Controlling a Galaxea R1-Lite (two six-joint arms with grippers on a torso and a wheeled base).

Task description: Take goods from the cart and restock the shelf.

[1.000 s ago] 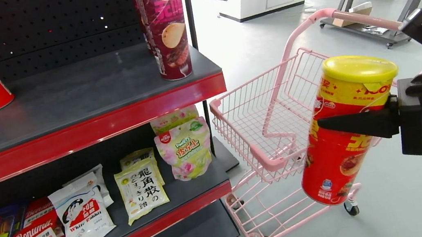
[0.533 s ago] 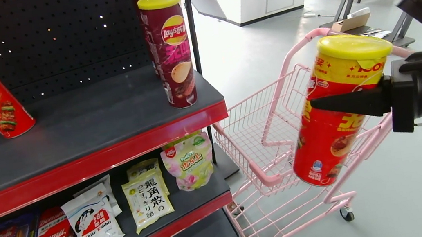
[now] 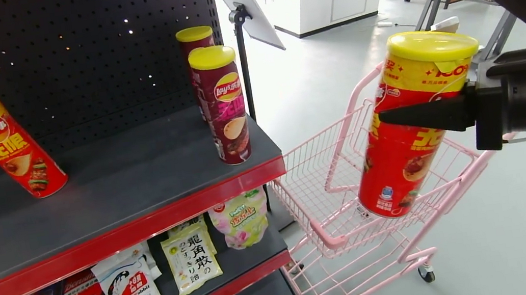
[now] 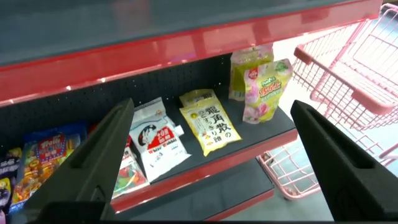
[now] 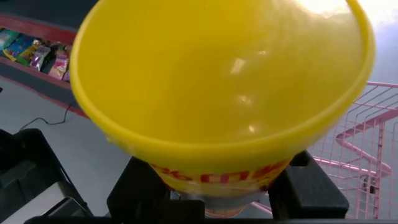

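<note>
A red chip can point(image 3: 400, 169) with a yellow lid hangs upright, slightly tilted, over the pink cart point(image 3: 331, 194), level with the upper shelf point(image 3: 109, 189). My right gripper point(image 3: 417, 113) is shut on its upper half. From the right wrist, the yellow lid point(image 5: 224, 74) sits just above the right gripper point(image 5: 227, 196). The cart's basket looks bare. My left gripper point(image 4: 211, 168) is open and holds nothing, facing the lower shelf's snack bags point(image 4: 208, 124).
Two maroon cans point(image 3: 224, 106) stand at the upper shelf's right end, and a red can point(image 3: 5, 142) stands upright at its left, with bare shelf between. A black pole with a board point(image 3: 245, 67) stands between shelf and cart. Snack bags point(image 3: 191, 258) line the lower shelf.
The head camera has tilted up, so the shelf and the cart sit lower in the picture. My right gripper has raised the red can and carried it a little toward the shelf.
</note>
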